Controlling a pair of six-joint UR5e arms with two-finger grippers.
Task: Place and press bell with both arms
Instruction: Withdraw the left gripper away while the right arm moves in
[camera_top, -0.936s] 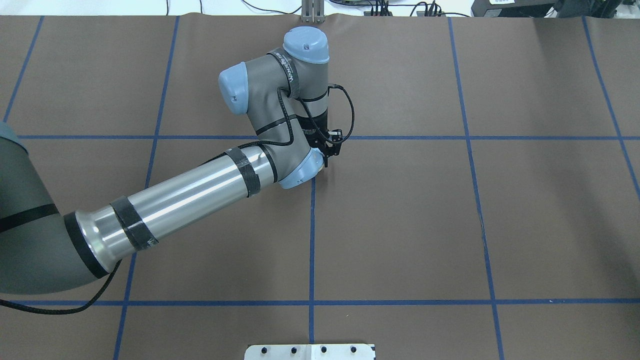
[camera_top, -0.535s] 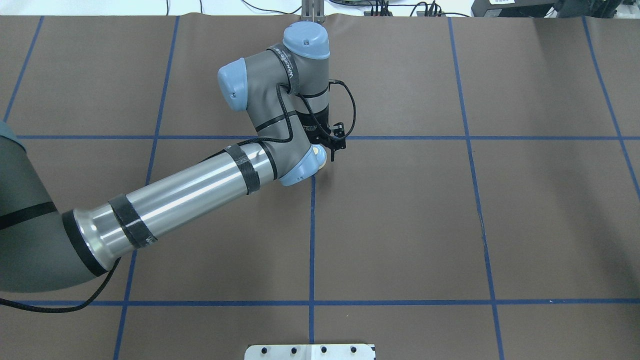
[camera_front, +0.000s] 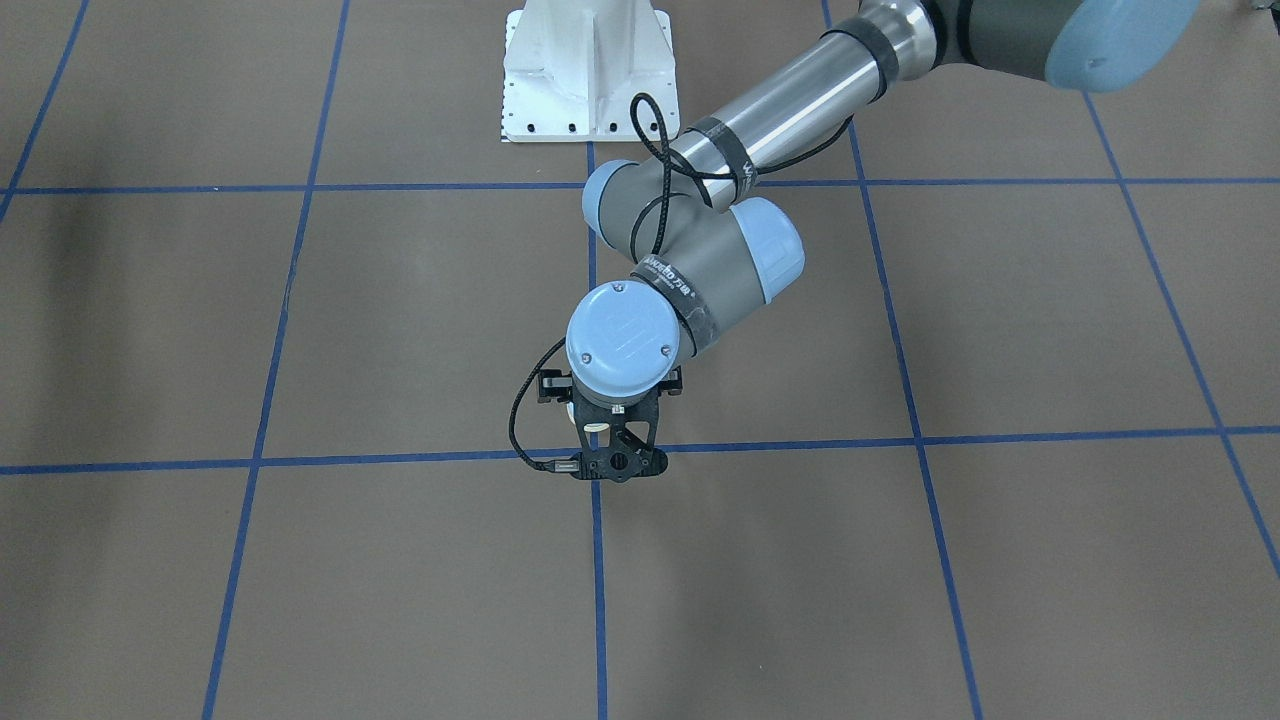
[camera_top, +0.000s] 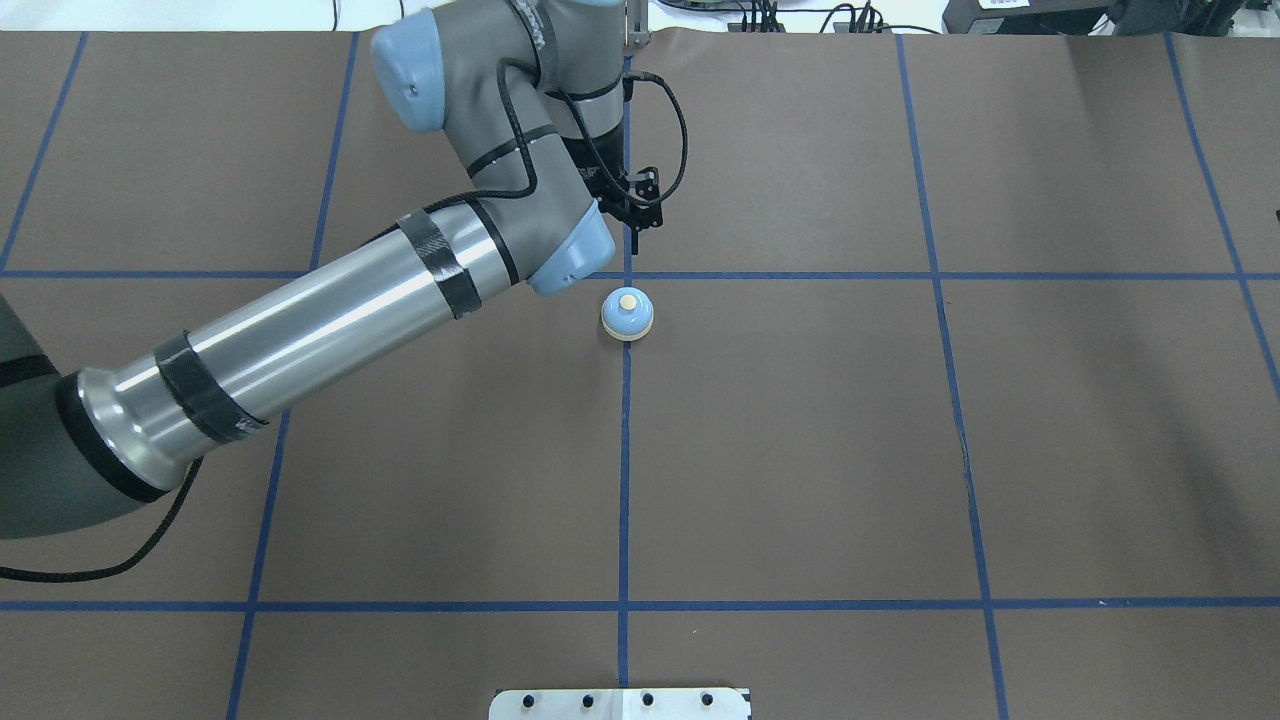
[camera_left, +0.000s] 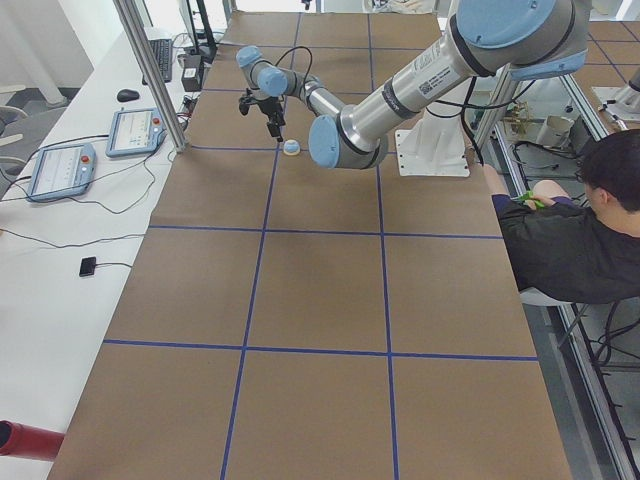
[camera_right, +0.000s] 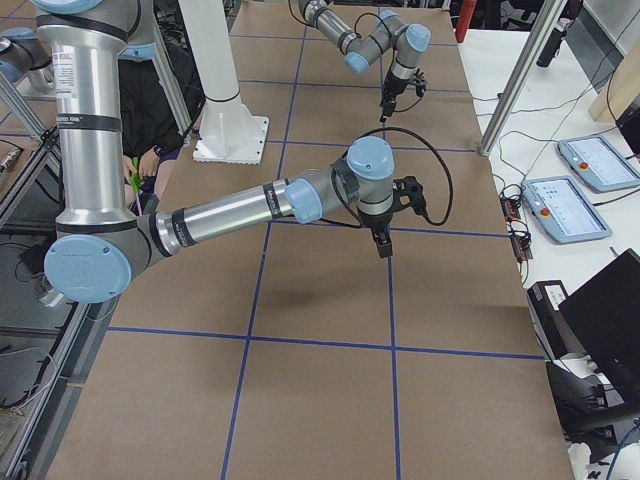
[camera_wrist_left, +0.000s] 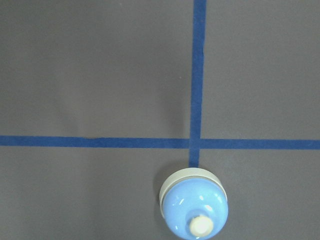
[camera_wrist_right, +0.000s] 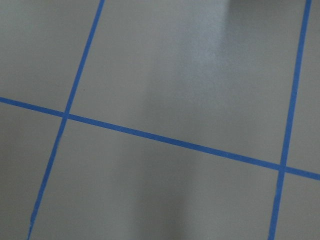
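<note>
The bell (camera_top: 627, 314), a light-blue dome with a cream button, stands free on the brown mat just on the robot's side of the middle tape crossing. It also shows in the exterior left view (camera_left: 291, 148) and at the bottom of the left wrist view (camera_wrist_left: 195, 207). My left gripper (camera_top: 638, 225) hangs above the mat just beyond that crossing, apart from the bell and empty; it reads as open. It also shows in the front view (camera_front: 612, 470). My right gripper (camera_right: 384, 248) shows only in the exterior right view, raised high, and I cannot tell whether it is open or closed.
The white bolted pedestal (camera_top: 620, 703) stands at the robot's edge of the table. Blue tape lines divide the mat into squares. Tablets (camera_left: 60, 168) lie along the operators' side. A seated person (camera_left: 570, 240) is beside the table, behind the robot.
My left arm has lifted and drawn away from the robot, past the crossing. The bell, hidden under the wrist before, now stands uncovered and alone.
</note>
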